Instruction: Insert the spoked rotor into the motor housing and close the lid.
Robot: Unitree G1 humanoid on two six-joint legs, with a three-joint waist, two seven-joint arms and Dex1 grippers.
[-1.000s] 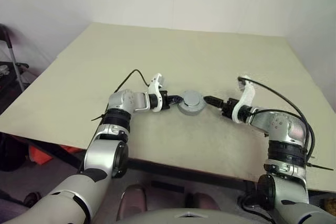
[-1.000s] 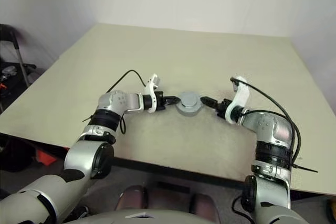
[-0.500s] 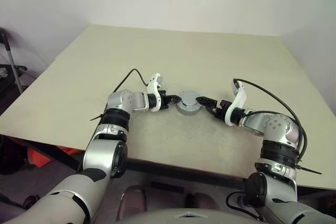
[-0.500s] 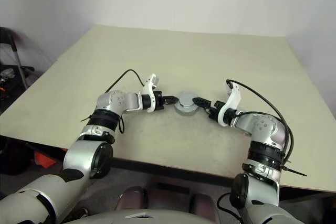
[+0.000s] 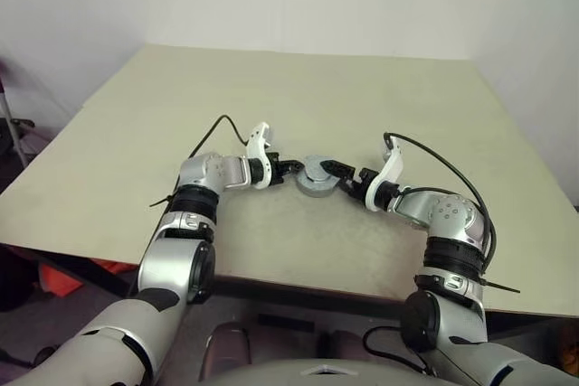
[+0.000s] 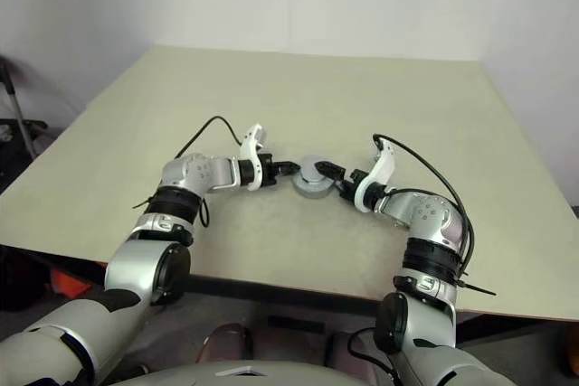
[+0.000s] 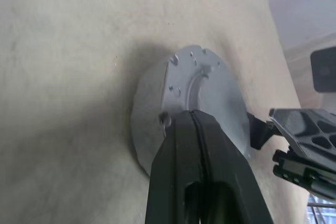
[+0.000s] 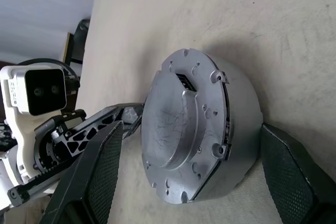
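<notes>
because the lid (image 8: 181,140) covers the motor housing (image 5: 317,176), we cannot see inside; it sits flat mid-table (image 5: 271,88), round, axis upright. our left tool (image 7: 194,121), clenched, touches its rim; our right tool (image 8: 189,182) straddles it, released.

- The lid (image 8: 181,129) covers the top of the motor housing (image 8: 239,108), so the windings and anything else inside are hidden.
- In the left wrist view, the left claw (image 7: 195,124) hides the near rim of the housing.
- Both fingers (image 8: 100,166) of the right claw (image 6: 327,172) run off the right wrist picture's lower edge.
- The counter's (image 5: 362,97) near corners are cut off.
</notes>
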